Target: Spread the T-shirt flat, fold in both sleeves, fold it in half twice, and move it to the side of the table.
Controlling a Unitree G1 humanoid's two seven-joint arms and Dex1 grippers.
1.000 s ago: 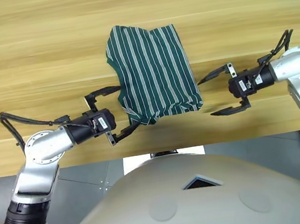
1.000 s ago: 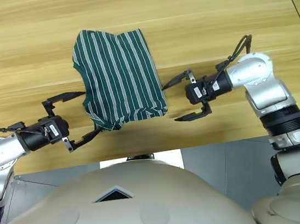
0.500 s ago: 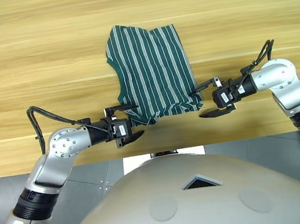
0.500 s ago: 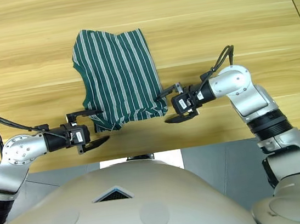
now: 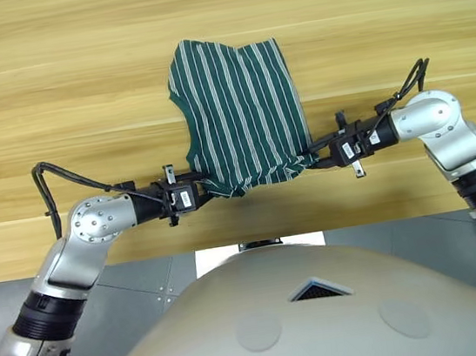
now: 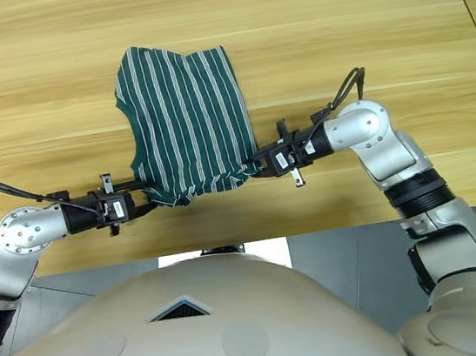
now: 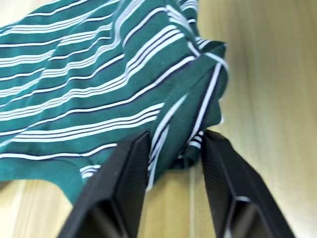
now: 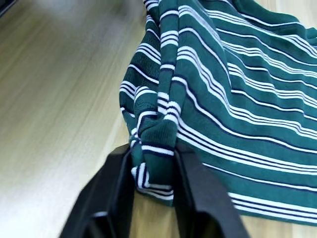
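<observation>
Wooden table (image 5: 45, 45): left tool (image 7: 173, 143), right tool (image 8: 153, 156) each clamped on T-shirt (image 5: 243, 116) near corner.

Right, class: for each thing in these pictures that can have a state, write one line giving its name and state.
T-shirt, folded narrow, lying on the table, near corners bunched.
left gripper, shut on the T-shirt's near left corner.
right gripper, shut on the T-shirt's near right corner.
</observation>
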